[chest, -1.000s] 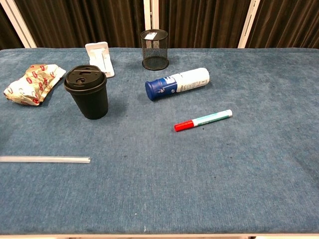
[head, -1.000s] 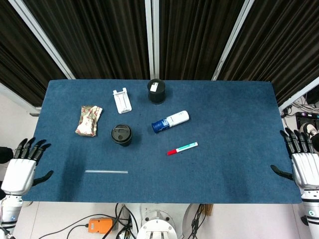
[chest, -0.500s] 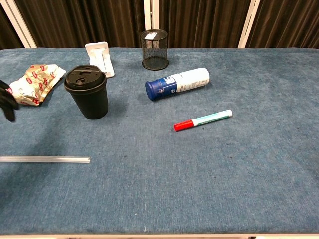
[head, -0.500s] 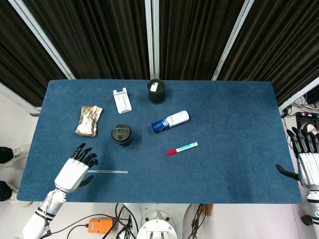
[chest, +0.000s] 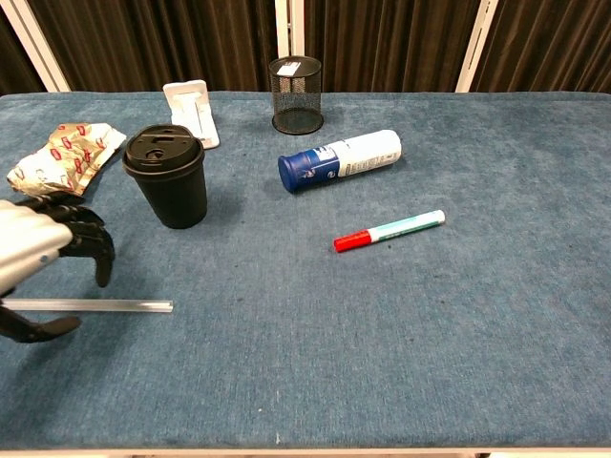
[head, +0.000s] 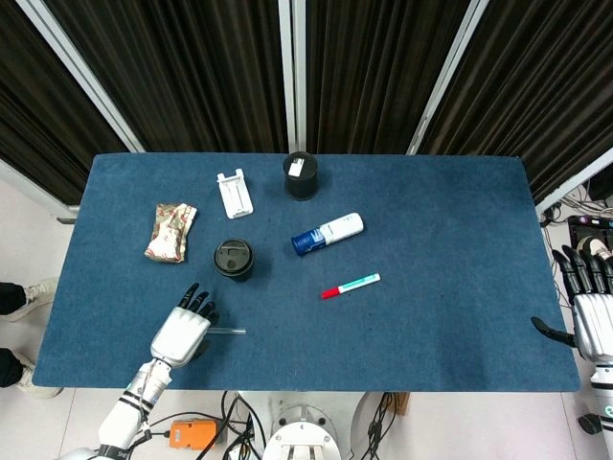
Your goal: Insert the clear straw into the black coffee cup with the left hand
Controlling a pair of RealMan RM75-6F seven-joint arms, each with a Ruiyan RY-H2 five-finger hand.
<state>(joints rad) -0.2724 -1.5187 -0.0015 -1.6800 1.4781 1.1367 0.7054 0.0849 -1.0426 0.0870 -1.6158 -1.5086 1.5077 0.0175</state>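
Black coffee cup point(chest: 168, 177) (lid on), clear straw point(chest: 95, 305) lying outside

Blue tabletop point(head: 450, 249): black coffee cup point(head: 234, 260) center-left, clear straw point(chest: 115, 305) at its 7, wrapper point(head: 170, 231) at 9, white holder point(head: 235, 193), mesh cup point(head: 301, 175) at 12, blue-capped bottle point(head: 327, 234), red-capped marker point(head: 351, 286) at 4.

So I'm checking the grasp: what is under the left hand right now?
The clear straw lies flat on the table beneath the left hand. Its far end is hidden by the hand; contact cannot be told.
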